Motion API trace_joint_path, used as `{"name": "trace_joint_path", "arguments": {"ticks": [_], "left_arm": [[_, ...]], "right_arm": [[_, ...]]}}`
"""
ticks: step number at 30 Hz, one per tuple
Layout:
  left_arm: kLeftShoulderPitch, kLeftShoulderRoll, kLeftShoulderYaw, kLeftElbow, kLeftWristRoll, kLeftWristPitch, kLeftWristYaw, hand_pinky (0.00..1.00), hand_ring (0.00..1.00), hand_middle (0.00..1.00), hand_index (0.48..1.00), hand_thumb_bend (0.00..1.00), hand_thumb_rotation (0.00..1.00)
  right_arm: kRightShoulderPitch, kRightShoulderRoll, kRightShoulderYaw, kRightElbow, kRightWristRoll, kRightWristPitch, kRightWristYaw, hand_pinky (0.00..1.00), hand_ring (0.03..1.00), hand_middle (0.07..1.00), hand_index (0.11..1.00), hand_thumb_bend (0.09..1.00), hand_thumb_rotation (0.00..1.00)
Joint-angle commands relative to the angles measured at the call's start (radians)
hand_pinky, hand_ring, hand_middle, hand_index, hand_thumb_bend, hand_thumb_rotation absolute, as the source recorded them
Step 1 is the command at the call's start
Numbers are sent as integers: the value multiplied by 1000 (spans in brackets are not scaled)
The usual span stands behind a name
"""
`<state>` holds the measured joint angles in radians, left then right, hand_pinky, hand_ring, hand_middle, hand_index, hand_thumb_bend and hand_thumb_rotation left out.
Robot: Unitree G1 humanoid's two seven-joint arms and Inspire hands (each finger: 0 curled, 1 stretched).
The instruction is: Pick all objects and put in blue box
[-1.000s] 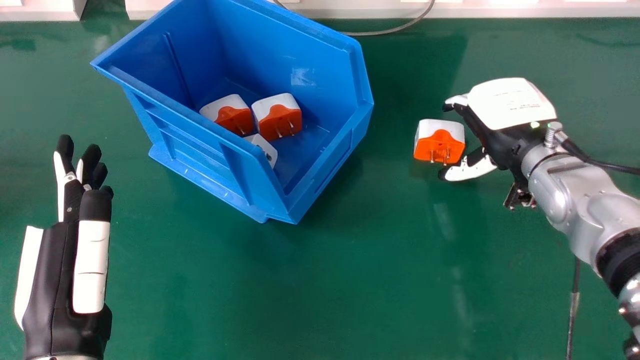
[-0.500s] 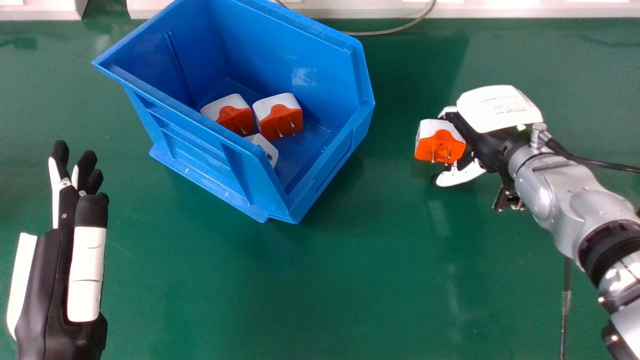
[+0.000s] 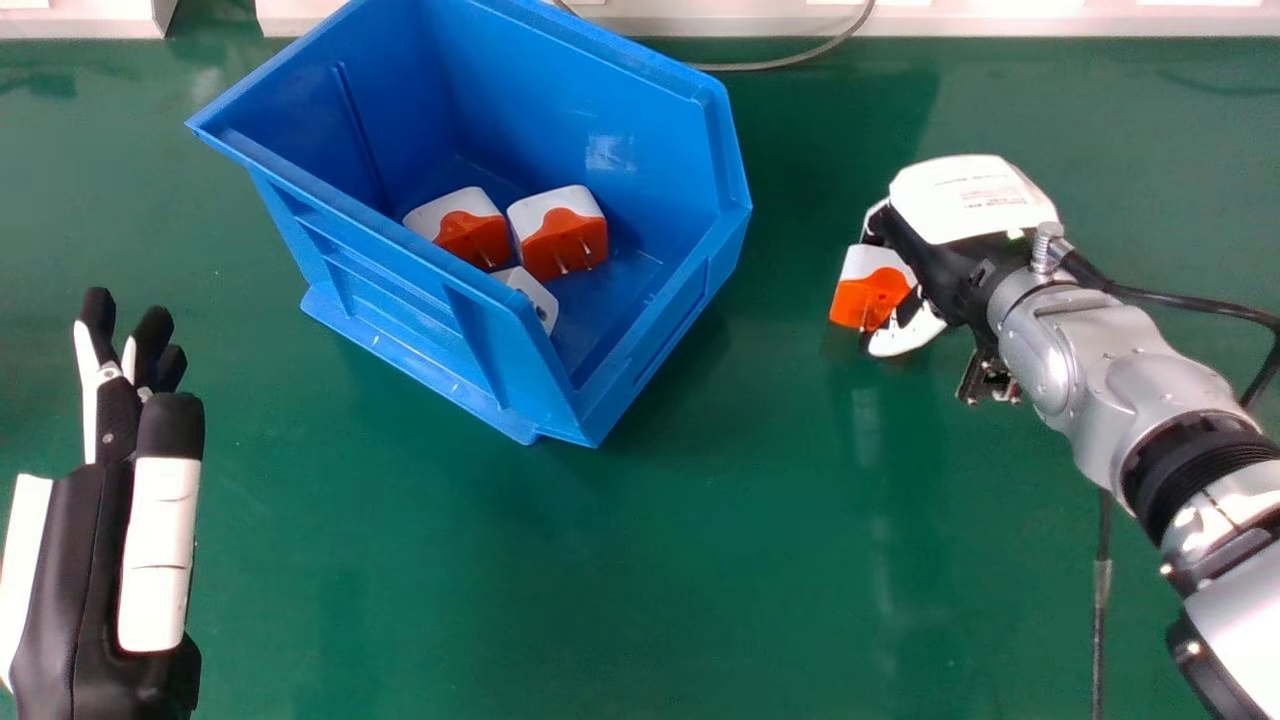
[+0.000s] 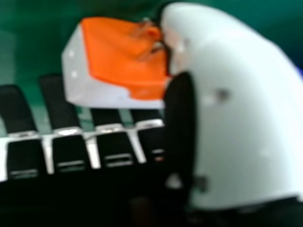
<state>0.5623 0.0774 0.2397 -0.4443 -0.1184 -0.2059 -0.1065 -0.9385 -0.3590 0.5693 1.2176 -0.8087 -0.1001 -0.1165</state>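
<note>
My right hand [image 3: 965, 205] is at the right of the head view, curled round an orange and white plug adapter [image 3: 868, 298], which leans slightly over the green table. In the right hand view the thumb [image 4: 241, 109] presses one side of the adapter [image 4: 120, 59], with the fingers behind it. The blue box [image 3: 400, 320] stands upper left of centre; inside lie two orange and white adapters [image 3: 472, 228] [image 3: 562, 235] and a white one [image 3: 530, 297], partly hidden by the wall. My left hand [image 3: 75, 570] is at the lower left, fingers straight and holding nothing.
The green table [image 3: 560, 580] extends around the box. Along its far edge run white frames [image 3: 1000, 18], with a grey cable [image 3: 790, 62] in front. A black cable [image 3: 1190, 300] trails from the right wrist, and another dark cable [image 3: 1100, 600] hangs by the forearm.
My right hand has moved leftward onto the adapter and curled round it; the adapter has tilted from its earlier upright pose. The left hand has drifted slightly left.
</note>
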Motion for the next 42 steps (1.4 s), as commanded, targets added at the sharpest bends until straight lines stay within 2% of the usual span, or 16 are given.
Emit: {"name": "trace_joint_path", "arguments": {"ticks": [1, 3, 4, 12, 14, 16, 21, 23, 25, 28, 30, 32, 35, 38, 39, 42], "left_arm": [[0, 2, 7, -26, -1, -2, 4, 1000, 1000, 1000, 1000, 949, 969], [-4, 3, 7, -20, 1, -5, 3, 1000, 1000, 1000, 1000, 953, 967], [-6, 4, 7, -17, -2, -6, 1, 1000, 1000, 1000, 1000, 958, 965], [-19, 3, 6, 1, 5, -13, 2, 1000, 1000, 1000, 1000, 962, 963], [-25, 1, 4, 8, 9, -19, 4, 1000, 1000, 1000, 1000, 961, 964], [-31, 1, 3, 22, 7, -29, -1, 1000, 1000, 1000, 1000, 956, 965], [-47, 2, -2, 55, 11, -51, -5, 1000, 1000, 1000, 1000, 943, 971], [-55, 0, -3, 70, 7, -66, -7, 1000, 1000, 1000, 1000, 932, 969], [-62, -2, -5, 82, 13, -77, -4, 1000, 1000, 1000, 1000, 919, 970], [-68, -2, -9, 89, 23, -77, 2, 1000, 1000, 1000, 1000, 908, 981], [-71, -1, -12, 92, 23, -75, 1, 1000, 1000, 1000, 1000, 904, 990], [-76, 0, -15, 96, 24, -76, 1, 1000, 1000, 1000, 1000, 896, 998], [-81, -5, -19, 101, 29, -84, 8, 1000, 1000, 1000, 1000, 882, 1000], [-80, -11, -21, 104, 46, -85, 18, 1000, 1000, 1000, 1000, 883, 1000], [-80, -12, -22, 105, 51, -87, 19, 1000, 1000, 1000, 1000, 880, 1000], [-82, -13, -25, 111, 54, -92, 21, 1000, 1000, 1000, 1000, 883, 1000]], "right_arm": [[-16, -9, -18, -4, 22, -1, -26, 416, 580, 661, 496, 491, 124], [-14, -8, -24, -6, 35, -1, -22, 421, 584, 662, 495, 492, 121], [-13, -8, -28, -7, 42, -1, -18, 425, 587, 665, 495, 491, 121], [8, -20, -46, -44, 76, 7, 0, 439, 587, 659, 495, 483, 134], [29, -35, -55, -75, 86, -12, -6, 443, 581, 654, 495, 481, 138], [65, -55, -67, -136, 88, -24, -19, 424, 556, 632, 494, 481, 139], [239, -136, -134, -434, 117, -52, -20, 335, 433, 510, 489, 480, 144], [330, -169, -170, -595, 140, -46, 20, 283, 368, 450, 486, 479, 146], [432, -201, -208, -756, 161, -63, 43, 219, 289, 376, 482, 480, 146], [587, -226, -261, -1000, 183, -46, 89, 160, 218, 302, 478, 482, 145], [673, -230, -289, -1159, 183, -28, 119, 142, 198, 286, 476, 482, 145], [717, -226, -310, -1245, 182, -63, 107, 117, 167, 255, 475, 484, 139], [734, -210, -331, -1337, 184, -72, 129, 104, 149, 237, 473, 486, 135], [715, -183, -339, -1412, 198, -65, 179, 104, 142, 215, 471, 484, 138], [696, -170, -339, -1411, 225, -94, 184, 104, 142, 213, 470, 483, 139], [648, -142, -332, -1402, 239, -113, 205, 97, 138, 213, 470, 483, 135]]}}
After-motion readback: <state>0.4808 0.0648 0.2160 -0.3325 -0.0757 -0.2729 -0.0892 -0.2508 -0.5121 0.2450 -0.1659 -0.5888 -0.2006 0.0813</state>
